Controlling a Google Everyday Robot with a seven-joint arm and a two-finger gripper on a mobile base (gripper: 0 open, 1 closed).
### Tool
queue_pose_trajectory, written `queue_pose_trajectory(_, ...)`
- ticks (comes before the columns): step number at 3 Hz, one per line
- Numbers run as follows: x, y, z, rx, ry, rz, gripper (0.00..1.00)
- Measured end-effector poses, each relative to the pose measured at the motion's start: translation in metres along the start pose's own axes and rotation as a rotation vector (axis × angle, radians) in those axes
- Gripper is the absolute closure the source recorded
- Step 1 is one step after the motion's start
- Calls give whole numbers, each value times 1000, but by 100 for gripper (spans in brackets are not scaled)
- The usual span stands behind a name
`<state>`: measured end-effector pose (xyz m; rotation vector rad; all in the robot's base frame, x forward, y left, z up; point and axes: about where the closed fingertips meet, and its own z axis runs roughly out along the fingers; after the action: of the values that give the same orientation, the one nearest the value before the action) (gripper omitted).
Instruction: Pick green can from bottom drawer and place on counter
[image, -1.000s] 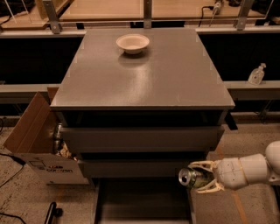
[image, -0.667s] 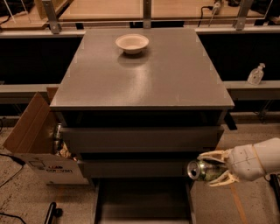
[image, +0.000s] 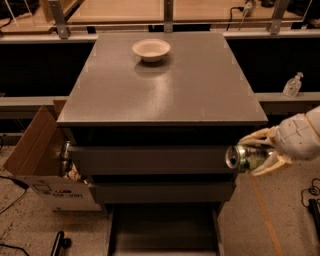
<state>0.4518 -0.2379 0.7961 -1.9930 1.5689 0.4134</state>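
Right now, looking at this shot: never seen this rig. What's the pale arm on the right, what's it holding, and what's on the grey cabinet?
There is one camera view, looking down at a grey drawer cabinet from its front; where the camera is mounted is not known. The pale shape on the right is the robot's single arm. It ends in a two-finger gripper, which is beside the cabinet's right edge, level with the upper drawers. The fingers are closed on a small dark-green metal drink can, held sideways in the air with its silver end pointing left. The can is not yet on the broad flat grey counter, which carries a pale round bowl near its back edge. Below, the narrow grey bottom drawer is pulled open. A brown cardboard box sits on the floor at left.
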Motion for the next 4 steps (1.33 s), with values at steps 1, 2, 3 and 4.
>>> queue_pose_trajectory(1, -14, -44, -28, 39, 67, 40, 100)
queue_pose_trajectory(2, -32, -85, -28, 91, 153, 48, 100)
queue_pose_trajectory(3, -41, -126, 3, 145, 205, 20, 100)
queue_pose_trajectory(4, -42, -125, 4, 137, 194, 15, 100)
